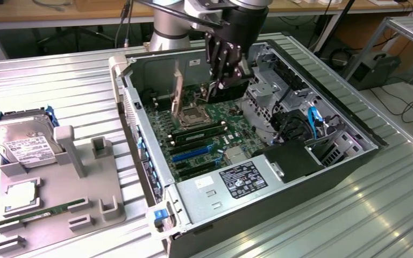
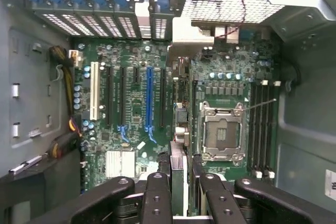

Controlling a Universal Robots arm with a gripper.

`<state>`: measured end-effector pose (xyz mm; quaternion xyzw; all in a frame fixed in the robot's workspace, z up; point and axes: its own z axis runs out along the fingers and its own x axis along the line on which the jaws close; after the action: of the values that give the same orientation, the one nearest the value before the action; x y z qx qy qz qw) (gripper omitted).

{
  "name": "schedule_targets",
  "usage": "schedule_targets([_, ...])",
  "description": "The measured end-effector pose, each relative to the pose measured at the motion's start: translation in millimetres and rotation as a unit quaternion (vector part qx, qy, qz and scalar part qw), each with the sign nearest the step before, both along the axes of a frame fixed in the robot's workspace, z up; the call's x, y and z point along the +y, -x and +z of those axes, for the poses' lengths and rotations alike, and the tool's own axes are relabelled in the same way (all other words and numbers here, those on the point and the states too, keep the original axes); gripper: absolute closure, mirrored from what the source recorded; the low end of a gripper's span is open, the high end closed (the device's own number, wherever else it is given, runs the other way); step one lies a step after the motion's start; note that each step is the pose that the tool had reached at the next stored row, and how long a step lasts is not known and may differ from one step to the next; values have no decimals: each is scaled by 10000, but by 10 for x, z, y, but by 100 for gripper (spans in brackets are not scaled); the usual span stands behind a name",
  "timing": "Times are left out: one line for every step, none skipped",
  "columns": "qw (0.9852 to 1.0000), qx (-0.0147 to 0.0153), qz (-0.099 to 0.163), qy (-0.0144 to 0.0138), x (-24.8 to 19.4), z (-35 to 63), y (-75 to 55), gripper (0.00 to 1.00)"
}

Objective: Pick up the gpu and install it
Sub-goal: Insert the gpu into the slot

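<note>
While hand (image 2: 179,176) grips gpu (image 2: 179,129), arm (image 1: 239,24) points down.

Hard drive label (image 1: 26,144): white sticker with dark print, well away from the end effector (image 1: 228,80), towards the exterior view's left; the print cannot be read.
Power supply label (image 1: 244,177): black sticker with white print and small round marks, below the end effector and nearer the camera; no word is legible.
White sticker (image 1: 205,181): just beside the power supply label; its print is too small to tell.
Case wall sticker (image 2: 332,181): white with a dark mark, cut by the picture's edge; unreadable.
Readable text: none.
</note>
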<state>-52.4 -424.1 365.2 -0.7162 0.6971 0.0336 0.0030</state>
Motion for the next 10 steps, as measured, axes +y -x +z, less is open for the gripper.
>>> schedule_targets([10000,0,-31,-8,0,0,0,74])
schedule_targets([9999,0,-110,-13,1,-3,0,74])
schedule_targets([9998,0,-181,-13,0,-6,0,74])
schedule_targets([9997,0,-245,-13,0,-8,-1,74])
schedule_targets([9996,0,-270,-18,0,-9,0,74])
schedule_targets([9996,2,-274,-85,0,-10,2,74])
schedule_targets([9995,3,-274,-134,-1,-10,2,74])
schedule_targets([9995,3,-275,-145,-1,-10,3,74])
schedule_targets([9995,3,-275,-146,0,-10,3,74])
schedule_targets([9995,3,-275,-146,0,-10,3,74])
